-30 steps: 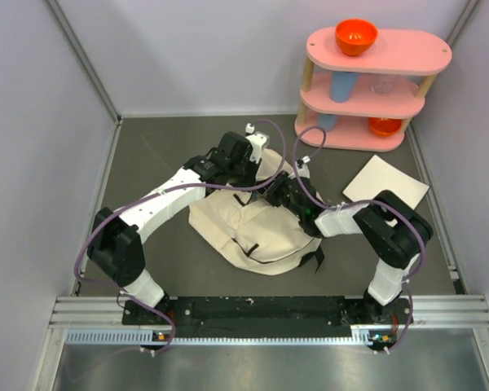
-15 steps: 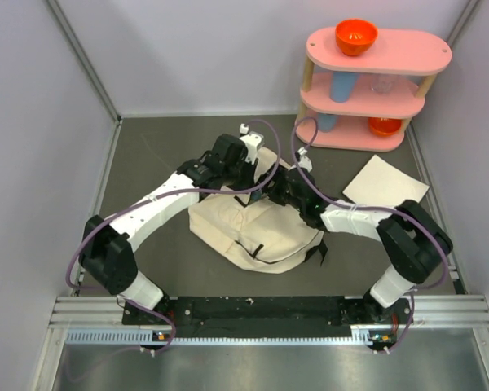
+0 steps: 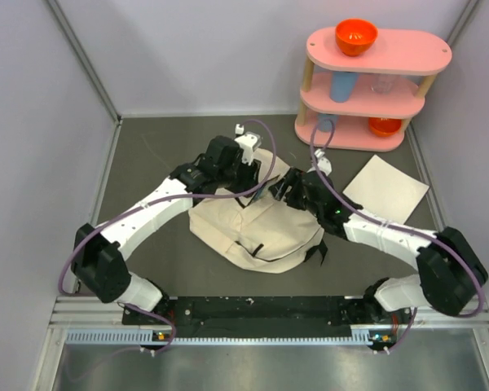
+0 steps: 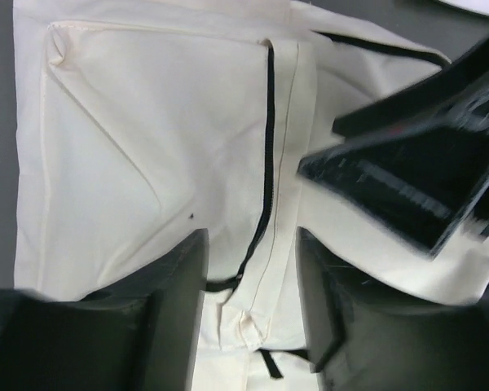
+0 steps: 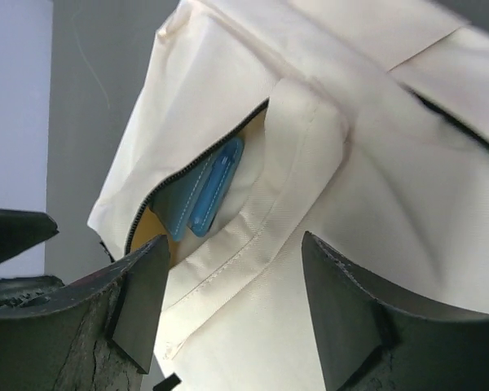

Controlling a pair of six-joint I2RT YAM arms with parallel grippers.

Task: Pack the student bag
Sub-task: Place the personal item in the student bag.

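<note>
The right arm reaches farther out than a second ago: the right elbow has swung to the near right corner, and the right wrist has edged toward the right side of the bag (image 3: 253, 236).

It lies flat in the middle of the table (image 3: 163, 138), a soft cream canvas pack, creased and slumped, with black straps (image 3: 316, 252) trailing at its near right edge. A black zipper (image 4: 267, 147) runs along a stitched seam on its top face. At the far end the zipped mouth gapes a little, showing a blue item (image 5: 214, 189) tucked inside against a yellow lining (image 5: 151, 228), under a folded cream flap.

Left gripper (image 4: 251, 240) hangs over the zipper seam, fingers spread, pinching nothing. Right gripper (image 5: 235, 244) hovers just beside it over the open mouth, fingers wide apart and likewise holding nothing. The two nearly meet above the far edge of the bag.
</note>
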